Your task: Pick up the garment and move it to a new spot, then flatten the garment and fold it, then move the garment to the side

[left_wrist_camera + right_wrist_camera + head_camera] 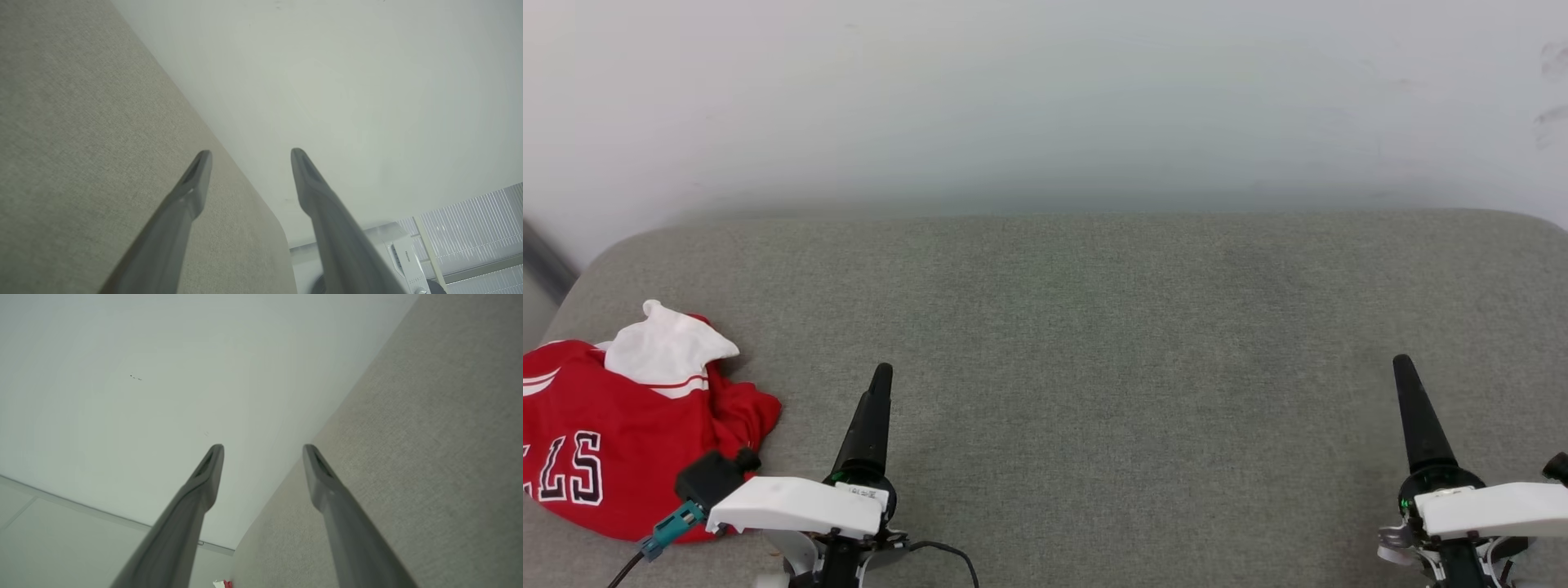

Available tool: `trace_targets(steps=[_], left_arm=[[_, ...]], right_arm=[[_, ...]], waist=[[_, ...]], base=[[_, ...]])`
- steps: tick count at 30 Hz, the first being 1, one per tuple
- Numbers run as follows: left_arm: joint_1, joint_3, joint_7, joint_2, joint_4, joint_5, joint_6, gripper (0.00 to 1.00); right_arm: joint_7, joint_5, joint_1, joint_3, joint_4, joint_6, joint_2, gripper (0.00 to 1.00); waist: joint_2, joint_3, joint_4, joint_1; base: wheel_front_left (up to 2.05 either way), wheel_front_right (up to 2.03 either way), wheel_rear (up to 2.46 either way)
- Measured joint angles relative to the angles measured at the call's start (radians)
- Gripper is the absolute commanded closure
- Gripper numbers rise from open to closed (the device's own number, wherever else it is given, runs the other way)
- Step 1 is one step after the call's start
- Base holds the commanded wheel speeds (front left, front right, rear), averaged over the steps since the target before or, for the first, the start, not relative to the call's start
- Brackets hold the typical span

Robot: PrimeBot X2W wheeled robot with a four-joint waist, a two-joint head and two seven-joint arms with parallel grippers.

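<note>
Tapered fingers (186, 200) of left gripper (250, 163) and right gripper (263, 457) apart, empty, over woven grey cushion (1094, 327); crumpled red garment (596, 425).

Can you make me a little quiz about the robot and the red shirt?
1. Fill in: on the grey fabric cushion, the crumpled red jersey shirt with white sleeves lies at the ___ end.
2. The left claw and right claw are both: A open, B shut, C gripping cloth.
3. True or false: the left claw holds the shirt.
Key: 1 left; 2 A; 3 false.
</note>
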Motion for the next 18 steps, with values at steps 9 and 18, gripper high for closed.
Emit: trace_targets(steps=[9, 18], left_arm=[[-0.001, -0.025, -0.032, 0.0, -0.001, 0.212, 0.009, 0.0], [-0.008, -0.057, -0.061, 0.0, 0.0, 0.394, 0.035, 0.0]], right_arm=[[-0.03, -0.268, 0.013, 0.025, -0.021, 0.0, -0.009, 0.0], [-0.032, -0.477, 0.021, 0.028, -0.053, 0.0, -0.003, 0.0]], waist=[[0.0, -0.002, 0.01, 0.0], [0.0, -0.003, 0.016, 0.0]], base=[[0.0, 0.0, 0.0], [0.0, 0.0, 0.0]])
